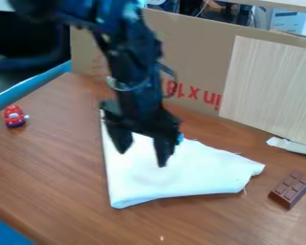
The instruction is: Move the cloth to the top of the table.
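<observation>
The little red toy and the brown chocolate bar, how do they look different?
The red toy is bright with pale bits and a dark bottom, but the chocolate bar is brown all over. The red toy is rounded; the chocolate bar is a long block with raised squares on top. The red toy looks smaller than the chocolate bar. Both sit on the wooden table.

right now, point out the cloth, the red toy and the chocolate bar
cloth [175, 177]: camera view, on its white upper surface
red toy [14, 116]: camera view, on its body
chocolate bar [291, 188]: camera view, on its segmented top
</observation>
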Tool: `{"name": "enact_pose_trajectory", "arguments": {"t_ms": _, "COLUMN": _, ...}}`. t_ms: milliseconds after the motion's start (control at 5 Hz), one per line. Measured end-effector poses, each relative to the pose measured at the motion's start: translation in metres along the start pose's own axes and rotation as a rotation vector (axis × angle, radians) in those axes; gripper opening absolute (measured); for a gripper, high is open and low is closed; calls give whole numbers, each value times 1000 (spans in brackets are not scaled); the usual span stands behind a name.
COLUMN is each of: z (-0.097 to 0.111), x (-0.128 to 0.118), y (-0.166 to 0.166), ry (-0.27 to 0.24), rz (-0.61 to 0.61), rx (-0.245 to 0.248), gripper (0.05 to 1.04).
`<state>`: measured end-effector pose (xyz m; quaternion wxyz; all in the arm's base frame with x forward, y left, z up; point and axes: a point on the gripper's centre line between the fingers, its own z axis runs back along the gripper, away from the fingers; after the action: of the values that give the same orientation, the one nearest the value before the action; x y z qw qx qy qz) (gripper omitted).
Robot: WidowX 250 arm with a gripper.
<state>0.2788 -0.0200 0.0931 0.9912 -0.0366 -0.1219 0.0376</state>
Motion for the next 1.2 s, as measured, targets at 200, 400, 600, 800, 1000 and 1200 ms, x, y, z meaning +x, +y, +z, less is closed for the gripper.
{"name": "enact_pose_trajectory", "arguments": {"t_ms": 200, "z": -31, "x": 24, "y": 5, "ry": -23, "rz": 39, "rx": 50, "gripper": 999}}
{"name": "enact_pose_trajectory", "arguments": {"t_ms": 400, "z": -56, "x": 45, "y": 13, "ry": -33, "rz": 75, "rx": 107, "gripper": 999}}
{"name": "enact_pose_trajectory", "arguments": {"t_ms": 600, "z": -58, "x": 50, "y": 26, "ry": -51, "rz": 102, "rx": 123, "gripper": 999}}
{"name": "enact_pose_trajectory", "arguments": {"t_ms": 800, "z": -67, "x": 48, "y": 32, "ry": -18, "rz": 94, "rx": 117, "gripper": 999}}
{"name": "enact_pose_trajectory", "arguments": {"t_ms": 1000, "z": -80, "x": 43, "y": 37, "ry": 12, "rz": 88, "rx": 137, "gripper": 999}}
{"name": "enact_pose_trajectory", "arguments": {"t_ms": 1200, "z": -95, "x": 40, "y": 39, "ry": 43, "rz": 101, "rx": 164, "gripper": 1000}}
